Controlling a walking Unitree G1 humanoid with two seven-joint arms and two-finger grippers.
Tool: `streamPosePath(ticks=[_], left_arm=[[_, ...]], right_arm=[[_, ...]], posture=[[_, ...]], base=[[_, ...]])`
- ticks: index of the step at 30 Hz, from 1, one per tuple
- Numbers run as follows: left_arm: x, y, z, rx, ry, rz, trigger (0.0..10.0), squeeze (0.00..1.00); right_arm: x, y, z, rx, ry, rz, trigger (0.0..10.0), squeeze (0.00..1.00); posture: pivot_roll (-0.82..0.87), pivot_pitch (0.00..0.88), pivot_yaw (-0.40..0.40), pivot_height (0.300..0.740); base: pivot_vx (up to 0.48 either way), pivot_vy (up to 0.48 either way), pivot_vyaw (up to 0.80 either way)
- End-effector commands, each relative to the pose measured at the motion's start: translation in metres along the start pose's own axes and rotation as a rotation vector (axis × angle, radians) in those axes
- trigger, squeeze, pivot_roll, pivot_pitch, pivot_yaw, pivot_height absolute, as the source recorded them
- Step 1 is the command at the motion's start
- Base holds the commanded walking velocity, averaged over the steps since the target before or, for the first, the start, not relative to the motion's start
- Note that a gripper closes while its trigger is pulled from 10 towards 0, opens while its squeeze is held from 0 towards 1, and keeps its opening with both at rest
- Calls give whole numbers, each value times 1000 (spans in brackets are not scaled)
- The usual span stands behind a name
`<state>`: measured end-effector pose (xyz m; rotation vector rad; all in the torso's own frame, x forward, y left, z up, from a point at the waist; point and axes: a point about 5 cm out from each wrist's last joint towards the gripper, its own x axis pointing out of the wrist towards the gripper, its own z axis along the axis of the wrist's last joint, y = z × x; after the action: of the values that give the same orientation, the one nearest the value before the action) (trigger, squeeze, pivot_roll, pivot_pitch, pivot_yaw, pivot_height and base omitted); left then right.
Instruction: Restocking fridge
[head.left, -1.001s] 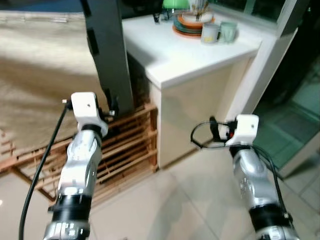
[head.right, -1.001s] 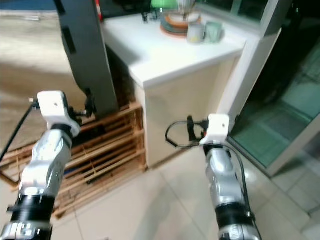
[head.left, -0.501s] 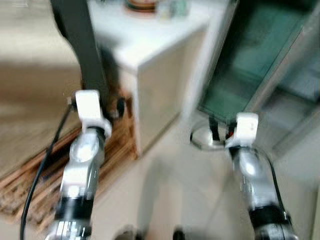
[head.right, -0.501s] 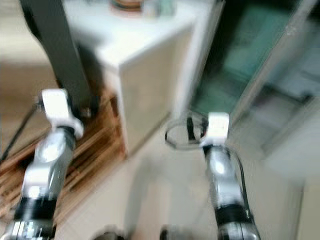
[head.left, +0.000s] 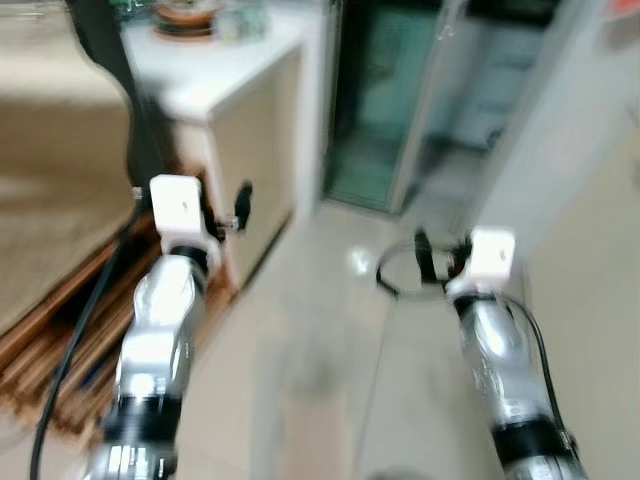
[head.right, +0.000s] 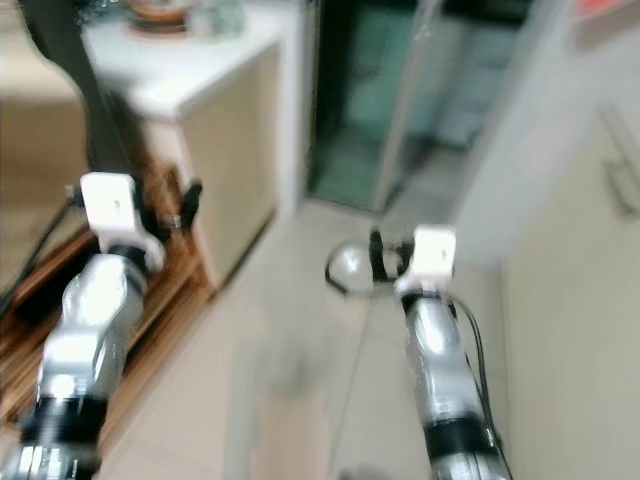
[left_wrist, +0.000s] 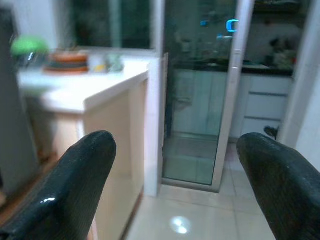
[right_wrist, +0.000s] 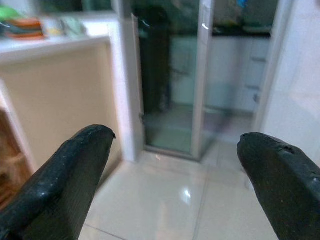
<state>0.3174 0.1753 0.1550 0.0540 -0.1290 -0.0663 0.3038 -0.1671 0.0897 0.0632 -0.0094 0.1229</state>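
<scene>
Both arms are held out in front of me over a pale tiled floor (head.left: 320, 330). My left gripper (head.left: 241, 203) is open beside the corner of a white counter (head.left: 215, 75); its black fingers (left_wrist: 75, 180) stand wide apart with nothing between them. My right gripper (head.left: 435, 262) hangs open over the floor, its fingers (right_wrist: 75, 175) spread and empty, facing a glass sliding door (right_wrist: 172, 85). No item to stock is held. The head views are blurred.
Stacked dishes (head.left: 185, 15) and cups sit on the counter. A wooden slatted rack (head.left: 60, 330) lies low at the left beside a dark upright panel (head.left: 105, 50). The glass door (head.left: 400, 100) is ahead, with a pale cabinet front (head.left: 590, 250) on the right.
The whole picture has swung: the camera turned right, so the counter slid to the left and the glass door came to the middle. Both arms have moved round with it.
</scene>
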Motion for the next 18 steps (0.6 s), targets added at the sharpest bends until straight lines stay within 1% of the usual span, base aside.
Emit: streamPosePath(ticks=[1,2,3,4,5,6,7,8,9,10,11,12,14,15,16,17,18], left_arm=[[3,0,0,72,-4,2,10000,0],[4,3,-2,76,4,9,10000,0],[5,7,-3,72,0,22,10000,0],[6,13,-3,65,-12,43,10000,0],[5,18,-4,63,-16,64,10000,0],[5,25,-5,54,-12,113,10000,0],[4,31,-5,39,-8,155,10000,0],[4,31,-5,39,-8,155,10000,0],[2,35,-5,44,-5,184,10000,0],[-2,36,-5,47,-7,193,10000,0],[-2,36,-5,47,-7,193,10000,0],[-7,35,-8,58,6,190,10000,0],[-5,34,-4,78,-12,173,10000,0],[-4,35,-2,88,-21,169,10000,0],[-4,35,-2,88,-21,169,10000,0],[-2,36,1,88,-28,168,10000,0],[0,36,2,59,-32,158,10000,0]], right_arm=[[-2,16,2,-17,-13,141,10000,0],[-4,24,1,-41,-4,190,10000,0],[-6,30,0,-66,-1,227,10000,0],[-8,37,-2,-83,2,288,10000,0],[-12,43,-6,-91,9,338,7961,0],[-16,50,-8,-113,-6,400,0,0],[-19,55,-10,-118,-1,432,0,0],[-19,55,-10,-118,-1,432,0,0],[-22,57,-11,-94,9,431,745,0],[-25,58,-12,-93,25,434,4863,0],[-25,58,-12,-93,25,434,4863,0],[-28,52,-9,-50,45,432,10000,0],[-25,39,-1,-7,25,377,10000,0],[-23,33,2,17,14,343,9804,0],[-23,33,2,17,14,343,9804,0],[-22,27,4,30,7,316,9843,0],[-21,21,5,45,8,275,10000,0]], posture=[[-56,0,18,740],[-59,0,-3,740],[-55,0,-6,740],[-36,0,-17,740],[-33,0,-22,740],[-21,0,-38,740],[-18,0,-37,740],[-18,0,-37,740],[-9,0,-31,740],[-13,0,-32,740],[-13,0,-32,740],[-2,0,-18,740],[-4,0,-17,740],[-11,0,-8,740],[-11,0,-8,740],[-14,0,-5,740],[-24,0,4,740]], base=[[0,0,0],[0,0,0],[0,0,0],[0,0,0],[0,0,0],[0,0,0],[0,0,0],[0,0,0],[0,0,0],[0,0,0],[0,0,0],[0,0,0],[0,0,0],[0,0,0],[0,0,0],[0,0,0],[0,0,0]])
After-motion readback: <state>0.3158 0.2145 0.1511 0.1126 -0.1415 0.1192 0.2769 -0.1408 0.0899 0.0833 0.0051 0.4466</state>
